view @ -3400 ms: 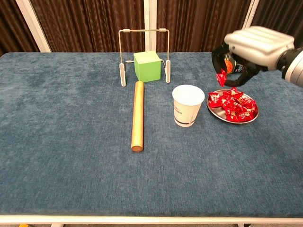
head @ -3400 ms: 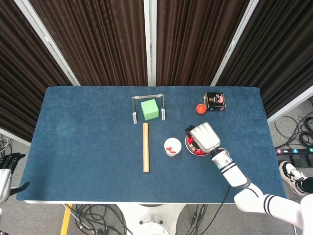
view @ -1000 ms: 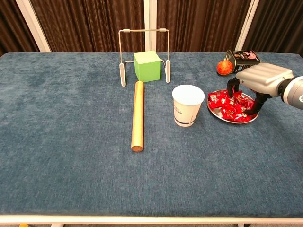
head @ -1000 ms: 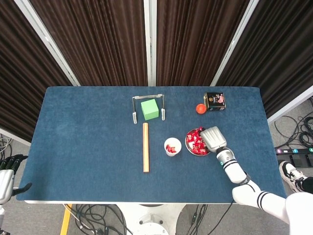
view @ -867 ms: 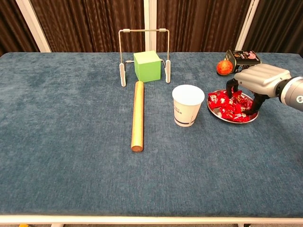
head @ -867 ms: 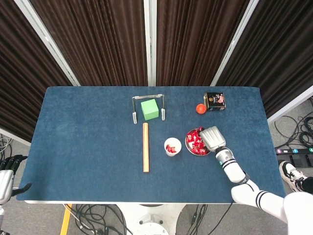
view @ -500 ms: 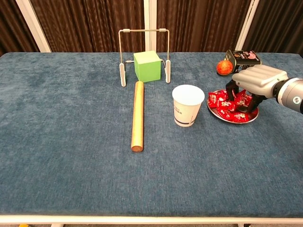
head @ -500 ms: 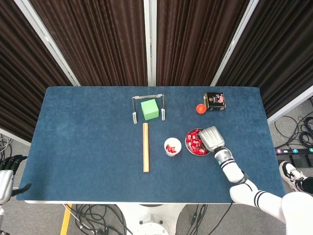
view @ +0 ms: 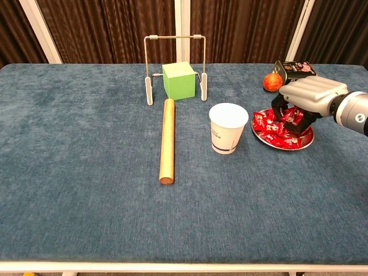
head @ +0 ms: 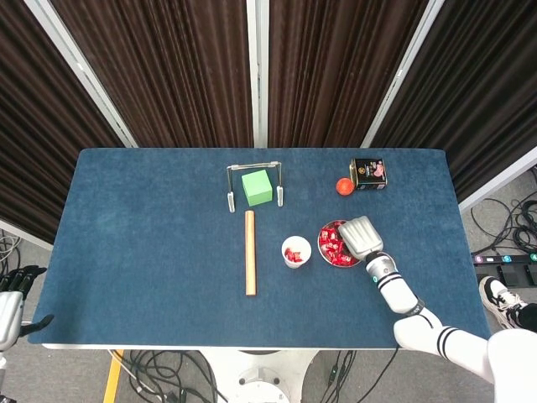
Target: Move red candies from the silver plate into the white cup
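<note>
On the counter (head: 134, 227), the right robot hand (view: 307, 95) reaches down into the plate (view: 283, 145) near the right edge, fingers curled among the candies (view: 269, 125); whether it grips one, I cannot tell. The cup (view: 228, 128), just left, holds candies. The left robot hand (head: 10, 295) hangs off the front-left corner, fingers apart.

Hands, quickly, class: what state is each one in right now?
Left hand: open, holding nothing, off the table's edge.
Right hand: fingers curled into red candies; grip cannot be told.

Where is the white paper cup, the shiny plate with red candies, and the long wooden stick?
White paper cup (view: 228, 133), chest view, front wall.
Silver metal plate (view: 260, 134), chest view, near-left rim.
Long wooden rod (view: 167, 141), chest view, middle of its length.
</note>
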`<action>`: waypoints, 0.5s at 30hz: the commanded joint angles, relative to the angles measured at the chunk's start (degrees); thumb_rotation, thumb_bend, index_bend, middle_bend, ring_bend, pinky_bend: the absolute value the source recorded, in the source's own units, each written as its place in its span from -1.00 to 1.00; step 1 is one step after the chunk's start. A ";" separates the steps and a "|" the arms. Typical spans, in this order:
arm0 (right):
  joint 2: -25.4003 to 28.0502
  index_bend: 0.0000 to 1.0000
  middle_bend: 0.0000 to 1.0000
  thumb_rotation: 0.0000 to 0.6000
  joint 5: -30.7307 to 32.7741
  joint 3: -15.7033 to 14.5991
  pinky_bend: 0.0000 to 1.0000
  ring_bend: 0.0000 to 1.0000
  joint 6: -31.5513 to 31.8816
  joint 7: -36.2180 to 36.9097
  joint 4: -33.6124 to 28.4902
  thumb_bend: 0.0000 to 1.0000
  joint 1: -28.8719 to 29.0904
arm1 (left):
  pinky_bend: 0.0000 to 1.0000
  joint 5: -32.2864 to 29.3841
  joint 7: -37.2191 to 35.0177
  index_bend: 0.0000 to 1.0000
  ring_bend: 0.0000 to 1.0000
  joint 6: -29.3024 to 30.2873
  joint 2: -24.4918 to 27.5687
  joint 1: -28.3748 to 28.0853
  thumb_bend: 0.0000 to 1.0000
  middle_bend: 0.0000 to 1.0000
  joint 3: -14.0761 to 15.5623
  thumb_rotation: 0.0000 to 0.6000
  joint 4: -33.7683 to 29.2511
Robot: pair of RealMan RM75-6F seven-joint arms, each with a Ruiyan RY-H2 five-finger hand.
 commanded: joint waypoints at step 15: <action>12.71 0.10 0.14 1.00 0.11 3.46 1.00 0.67 3.70 -2.87 -19.25 -0.27 0.82 | -0.57 0.09 -0.11 -0.47 -0.61 0.41 0.24 0.18 -1.00 -0.43 -0.06 1.00 -0.04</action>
